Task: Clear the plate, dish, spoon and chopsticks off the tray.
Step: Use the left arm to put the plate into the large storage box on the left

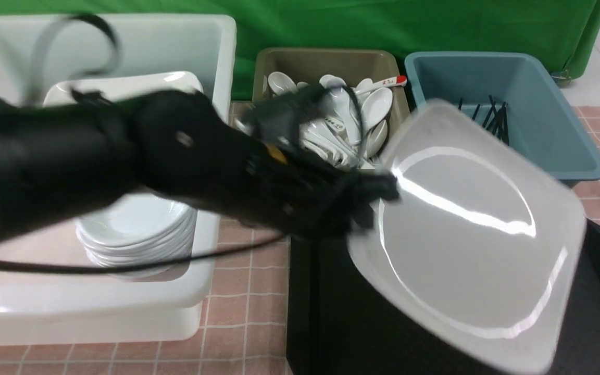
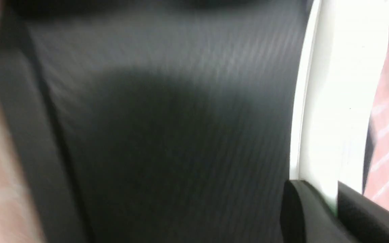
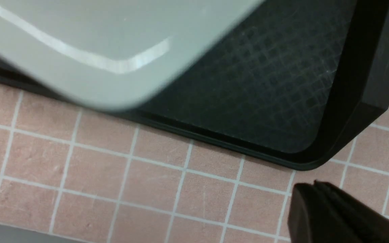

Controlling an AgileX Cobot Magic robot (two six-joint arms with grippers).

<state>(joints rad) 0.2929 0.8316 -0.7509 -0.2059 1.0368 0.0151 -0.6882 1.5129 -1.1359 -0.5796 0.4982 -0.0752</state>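
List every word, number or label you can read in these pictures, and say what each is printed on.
None can be read.
Red-tipped spoon handle in the olive bin: small dark marks, too small to read.
A white spoon in that bin: dark printed marks, blurred.
The plate, tray and blue bin show no text.

My left arm is a thick, matte black tube, blurred. A thin black cable loops under it, and a grey cable arcs above. Near its tool sits a small orange mark. My right tool shows black fingers only.
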